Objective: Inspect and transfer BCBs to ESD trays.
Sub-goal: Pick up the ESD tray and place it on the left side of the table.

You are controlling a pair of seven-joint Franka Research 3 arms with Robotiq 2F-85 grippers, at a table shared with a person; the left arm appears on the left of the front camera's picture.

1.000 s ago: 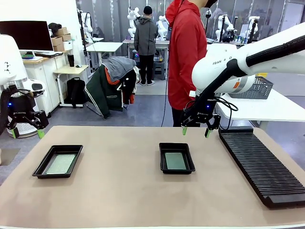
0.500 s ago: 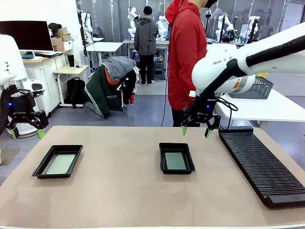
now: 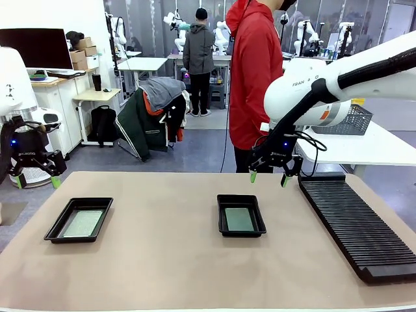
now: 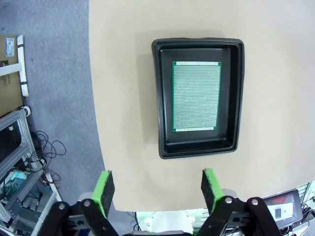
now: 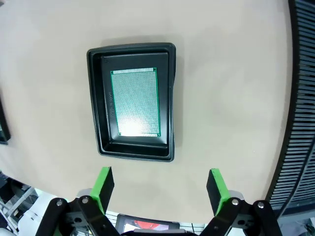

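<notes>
Two black ESD trays lie on the tan table, one at the left (image 3: 78, 220) and one near the middle (image 3: 241, 215). Each holds a pale-green PCB flat on its floor: the left board (image 3: 82, 223) (image 4: 196, 96) and the middle board (image 3: 239, 219) (image 5: 135, 102). My left gripper (image 3: 36, 179) (image 4: 157, 184) hangs open off the table's left edge, well above its tray (image 4: 198, 97). Over the far side of the table, above and right of the middle tray (image 5: 133, 102), my right gripper (image 3: 268, 177) (image 5: 158, 183) stands open. Neither holds anything.
A long black ribbed rack (image 3: 354, 220) (image 5: 300, 98) runs along the table's right side. A person in a red hooded jacket (image 3: 255, 78) stands at the far edge behind my right arm. A grey mesh basket (image 3: 352, 120) sits on a white table behind.
My right arm has drifted very slightly to the right. The trays, boards and left arm have not moved.
</notes>
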